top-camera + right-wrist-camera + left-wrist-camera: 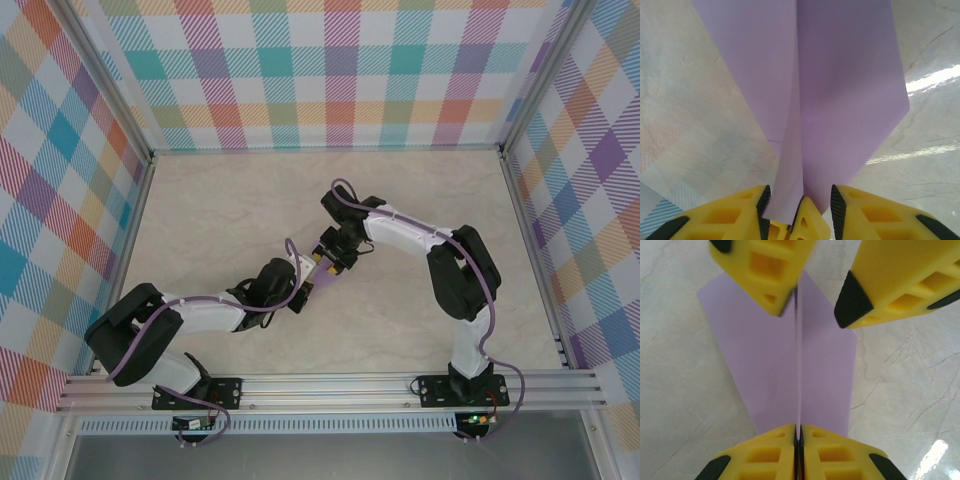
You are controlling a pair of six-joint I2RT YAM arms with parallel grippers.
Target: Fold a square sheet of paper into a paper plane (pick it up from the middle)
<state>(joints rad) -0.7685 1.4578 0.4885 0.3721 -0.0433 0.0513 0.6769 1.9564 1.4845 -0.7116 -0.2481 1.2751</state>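
The left tool point(799, 434) pinches the centre crease of the slim lavender paper plane point(765, 360); the right tool point(815, 305), at its twelve o'clock, stands narrowly parted.

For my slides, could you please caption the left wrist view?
Left gripper pinches the centre crease of the folded lavender paper plane; right gripper jaws open astride its far end.

A pale, marble-veined tabletop point(230, 210) formed the base of the booth. Behind it and on both sides of it rose walls point(330, 70) of pastel plaid, framed by slanting metal posts point(100, 80). Along its near edge ran an aluminium rail point(330, 385), with what looked like a grey surface point(350, 455) below that. Bright glare point(932, 80) streaked the tabletop.
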